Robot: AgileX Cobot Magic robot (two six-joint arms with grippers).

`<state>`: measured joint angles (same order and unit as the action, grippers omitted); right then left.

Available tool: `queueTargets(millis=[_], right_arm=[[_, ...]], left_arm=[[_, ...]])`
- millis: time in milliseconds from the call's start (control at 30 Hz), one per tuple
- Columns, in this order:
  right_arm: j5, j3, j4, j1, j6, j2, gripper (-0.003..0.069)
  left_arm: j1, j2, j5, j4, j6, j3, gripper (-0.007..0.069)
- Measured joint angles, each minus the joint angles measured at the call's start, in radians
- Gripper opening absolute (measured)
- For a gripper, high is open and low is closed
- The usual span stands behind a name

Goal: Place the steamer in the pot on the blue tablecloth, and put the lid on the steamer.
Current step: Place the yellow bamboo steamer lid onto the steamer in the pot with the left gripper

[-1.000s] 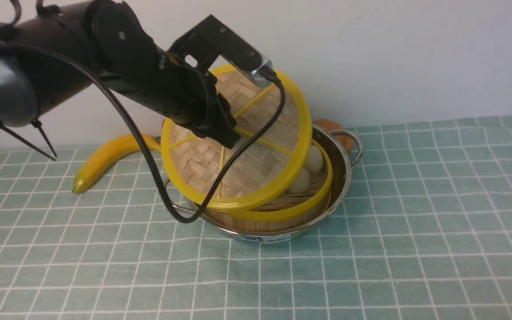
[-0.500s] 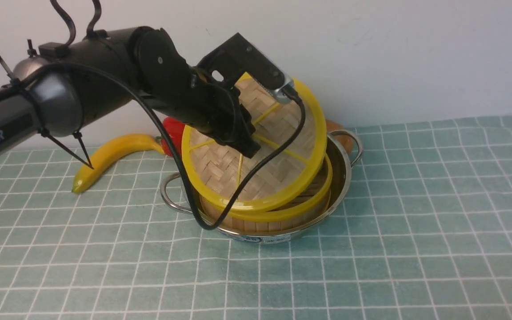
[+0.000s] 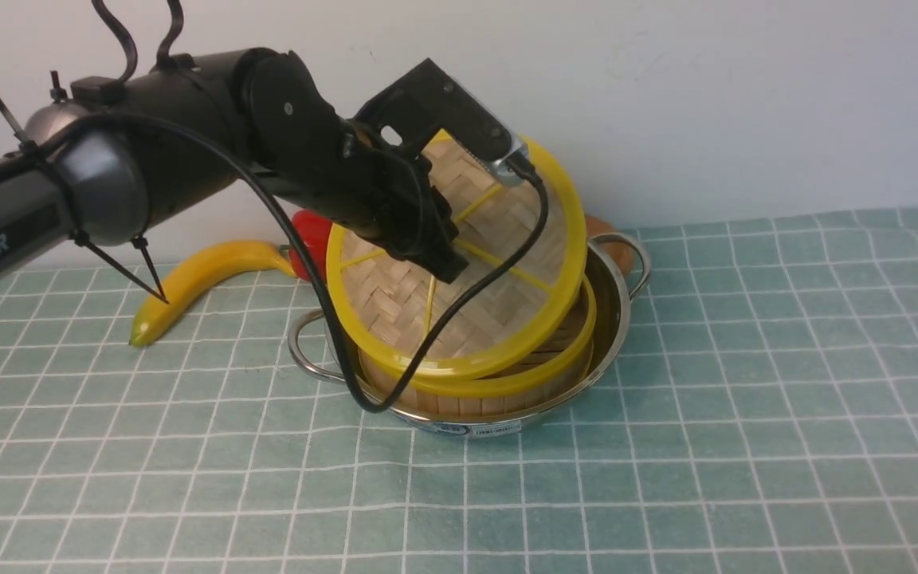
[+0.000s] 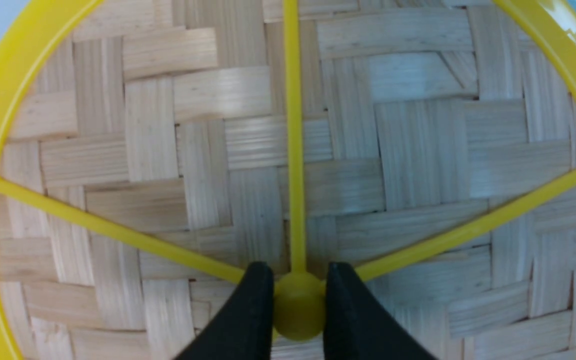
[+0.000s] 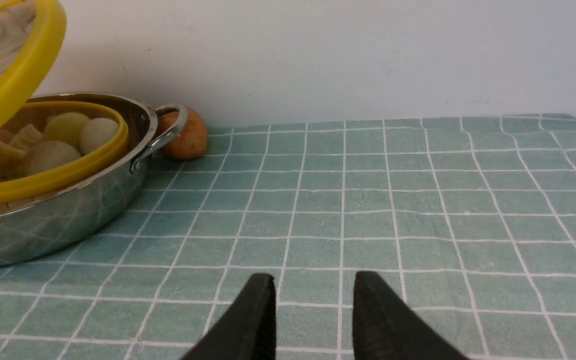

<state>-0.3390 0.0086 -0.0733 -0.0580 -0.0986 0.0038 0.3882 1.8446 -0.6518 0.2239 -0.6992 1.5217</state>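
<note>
Count, this moment:
- pot (image 3: 617,315) ×1
- steamer (image 3: 543,381) ×1
- lid (image 3: 507,239) ×1
- blue tablecloth (image 3: 746,399) ×1
- banana (image 3: 196,279) ×1
- red item (image 3: 311,235) ×1 (mostly hidden, kind unclear)
- brown rounded item (image 5: 188,135) ×1
- pale buns (image 5: 98,134): three visible, the rest covered

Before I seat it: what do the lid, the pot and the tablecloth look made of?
The lid: woven pale bamboo-like strips, matte, grain visible; rim and spokes glossy yellow, probably plastic. The pot: polished metal, likely stainless steel; its wall mirrors the cloth's grid. The tablecloth: soft matte fabric, apparently; slight ripples.
</note>
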Motion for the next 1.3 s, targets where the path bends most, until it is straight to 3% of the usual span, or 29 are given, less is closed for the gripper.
queueTargets(millis=[1300], right_arm=[[0.000, 0.000, 0.000, 0.000, 0.000, 0.000, 0.0240]], left_arm=[[0.000, 0.054, 0.093, 0.021, -0.053, 0.000, 0.0120]])
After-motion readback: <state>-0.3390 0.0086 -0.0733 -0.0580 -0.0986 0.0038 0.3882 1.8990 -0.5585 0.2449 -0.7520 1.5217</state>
